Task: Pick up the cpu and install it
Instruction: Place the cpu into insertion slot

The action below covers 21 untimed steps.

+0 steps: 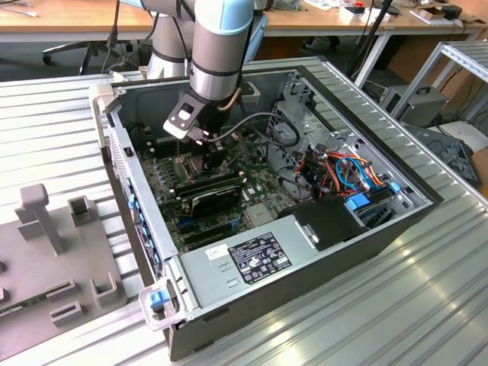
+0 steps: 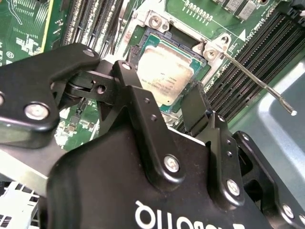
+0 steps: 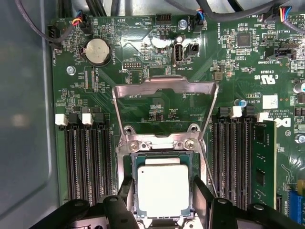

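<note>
The cpu (image 3: 162, 183) is a small silver-topped square lying flat in the motherboard socket; it is also seen in the second wrist view (image 2: 164, 71). My gripper (image 3: 164, 195) hangs low over it with its black fingers (image 3: 204, 193) on two opposite sides of the chip. A narrow gap shows between each finger and the chip's edge, so the gripper (image 2: 162, 88) is open around the cpu. The hinged metal socket frame (image 3: 164, 90) stands swung up, away from the socket. In the exterior view the gripper (image 1: 200, 149) reaches down into the open computer case (image 1: 427, 200).
The thin socket lever (image 2: 257, 81) sticks out beside the socket. Rows of memory slots (image 3: 86, 162) flank it, with a green memory stick (image 3: 263, 157) on one side. In the case sit a power supply (image 1: 252, 259) and cable bundles (image 1: 343, 171). A grey fixture (image 1: 53, 259) lies at the exterior view's left.
</note>
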{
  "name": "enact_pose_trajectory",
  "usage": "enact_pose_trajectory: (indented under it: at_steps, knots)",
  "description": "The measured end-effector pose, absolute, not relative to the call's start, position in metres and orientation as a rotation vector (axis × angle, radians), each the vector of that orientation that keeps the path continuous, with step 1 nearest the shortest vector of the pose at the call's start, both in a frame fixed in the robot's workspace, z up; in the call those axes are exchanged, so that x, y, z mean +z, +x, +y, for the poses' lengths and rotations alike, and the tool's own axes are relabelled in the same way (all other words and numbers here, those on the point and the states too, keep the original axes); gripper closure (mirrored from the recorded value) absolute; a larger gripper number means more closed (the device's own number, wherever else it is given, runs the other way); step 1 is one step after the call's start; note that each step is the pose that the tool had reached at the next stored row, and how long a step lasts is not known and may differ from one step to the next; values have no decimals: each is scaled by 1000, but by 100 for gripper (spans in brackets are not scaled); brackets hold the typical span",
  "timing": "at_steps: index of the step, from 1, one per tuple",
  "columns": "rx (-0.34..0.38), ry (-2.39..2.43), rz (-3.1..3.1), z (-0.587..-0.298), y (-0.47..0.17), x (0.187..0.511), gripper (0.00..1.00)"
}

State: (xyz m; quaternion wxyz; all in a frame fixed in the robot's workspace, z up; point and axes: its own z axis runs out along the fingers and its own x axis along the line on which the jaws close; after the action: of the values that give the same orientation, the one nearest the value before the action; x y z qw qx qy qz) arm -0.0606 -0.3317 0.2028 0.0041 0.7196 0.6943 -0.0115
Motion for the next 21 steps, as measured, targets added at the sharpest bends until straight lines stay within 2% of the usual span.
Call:
enact_pose_trajectory:
  at_steps: [5,10,13,15,21]
  knots:
    - [-36,2254,2175,-332,-61,207,40]
    - [-36,2254,2175,-332,-61,207,71]
    - [-38,2254,2174,-331,-61,207,76]
    - [-39,2254,2175,-330,-61,206,89]
    - [-47,2257,2178,-329,-58,202,89]
